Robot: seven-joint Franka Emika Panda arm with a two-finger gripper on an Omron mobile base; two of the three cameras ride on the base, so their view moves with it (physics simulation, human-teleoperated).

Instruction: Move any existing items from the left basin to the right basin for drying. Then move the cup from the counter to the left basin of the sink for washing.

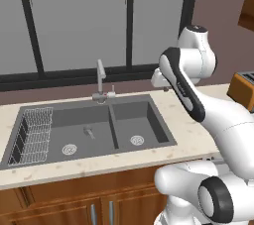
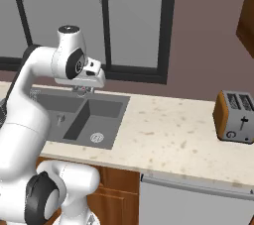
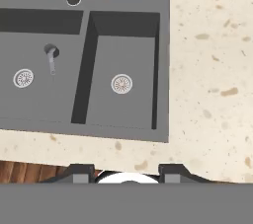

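Observation:
The dark-grey sink point(image 1: 113, 120) is set in the beige counter point(image 1: 191, 130). Its wide left basin point(image 1: 79, 130) holds a white wire rack point(image 1: 32, 135) and one tiny dull-grey knob-like item point(image 1: 89, 132), also visible in the hand view point(image 3: 51, 54) beside the round drain point(image 3: 23, 78). The smaller right basin point(image 3: 123, 85) holds just its drain ring. My gripper point(image 3: 126, 171) hangs high above the sink's right part point(image 2: 83, 89), pointing down. Its fingers are apart, open, with nothing between them. The cup is out of view.
A slim silver faucet point(image 1: 100, 78) rises behind the divider between the basins. An orange-sided toaster point(image 2: 235, 117) stands on the counter far to the right. Dark-framed windows run along the back wall. Brown cabinets sit under the counter.

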